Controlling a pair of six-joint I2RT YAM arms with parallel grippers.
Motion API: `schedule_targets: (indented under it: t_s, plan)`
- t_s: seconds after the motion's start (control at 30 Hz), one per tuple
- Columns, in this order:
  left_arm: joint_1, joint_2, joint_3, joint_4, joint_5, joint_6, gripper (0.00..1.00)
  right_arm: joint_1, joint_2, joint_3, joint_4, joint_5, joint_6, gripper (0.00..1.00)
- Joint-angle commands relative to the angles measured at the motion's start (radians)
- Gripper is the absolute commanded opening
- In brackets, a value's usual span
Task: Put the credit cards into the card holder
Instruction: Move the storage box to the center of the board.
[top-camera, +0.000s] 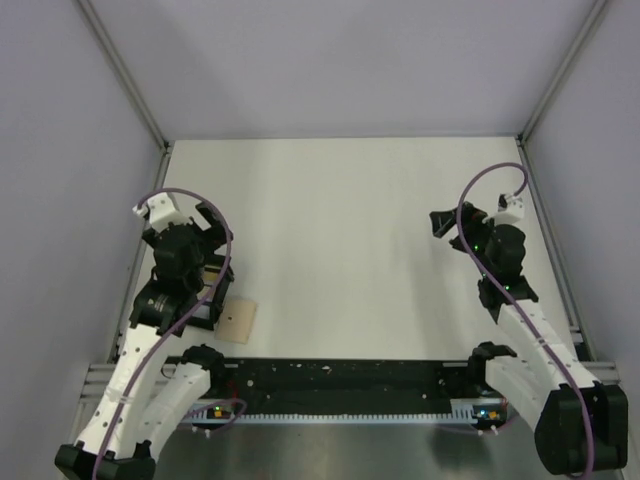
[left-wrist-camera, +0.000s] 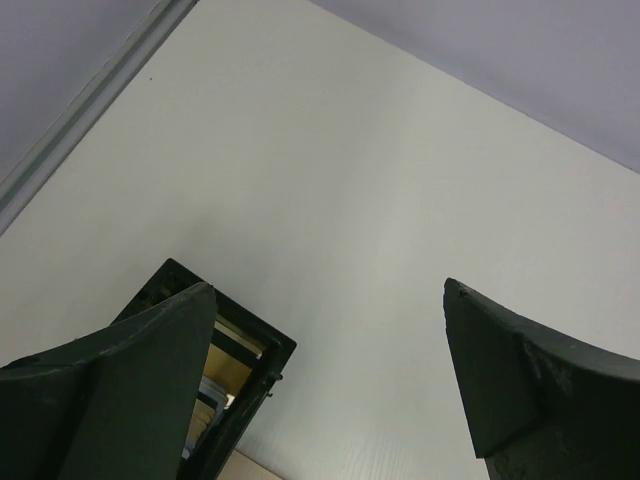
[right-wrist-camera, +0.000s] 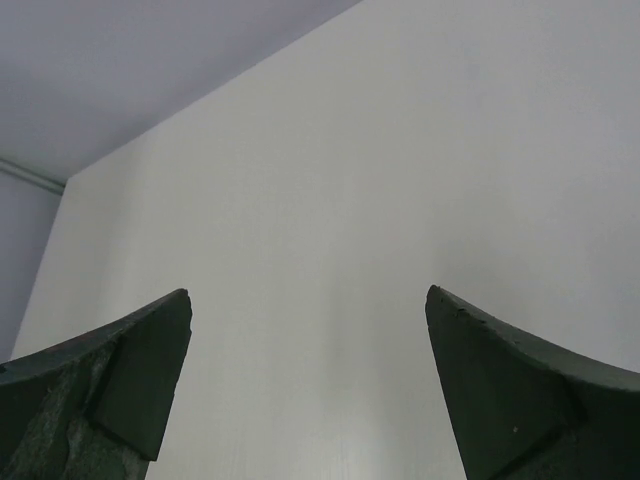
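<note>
Cards (left-wrist-camera: 225, 368) lie in a tray (left-wrist-camera: 262, 352) under the left fingers (left-wrist-camera: 520, 390), spread wide and empty, likely for picking; right fingers (right-wrist-camera: 510, 390) likewise.

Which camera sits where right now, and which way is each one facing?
Top: fixed above and behind the bases, looking down on the table; both arms show, with the left pincer and right pincer open.
Left wrist: on the left arm, facing across the table toward the far wall; its two fingers frame the bottom.
Right wrist: on the right arm, facing bare tabletop and wall; only its own fingers show.
Shared: the top and left wrist views both catch the black tray and the tan card holder.
</note>
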Motion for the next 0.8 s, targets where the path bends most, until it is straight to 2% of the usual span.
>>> schedule_targets:
  t_s: [0.0,0.13,0.3,0.43,0.57,0.77]
  plan:
    - [-0.001,-0.031,0.017,-0.062,-0.002,-0.098,0.98,-0.009,-0.069,-0.084,0.145,-0.218,0.113,0.99]
    - [0.000,0.020,0.103,-0.180,-0.047,-0.155,0.98,-0.009,-0.020,-0.012,0.050,-0.287,0.072,0.99]
    - [0.002,0.011,0.097,-0.289,-0.152,-0.256,0.98,-0.009,0.063,0.083,-0.080,-0.337,0.029,0.99]
    - [0.005,0.044,0.070,-0.290,-0.103,-0.243,0.98,-0.009,0.140,0.121,-0.111,-0.403,0.024,0.99]
    - [0.011,0.141,0.048,-0.264,-0.006,-0.206,0.98,-0.009,0.213,0.149,-0.145,-0.452,0.015,0.99]
    - [0.031,0.267,0.002,-0.209,0.035,-0.207,0.98,-0.009,0.238,0.178,-0.189,-0.459,-0.006,0.99]
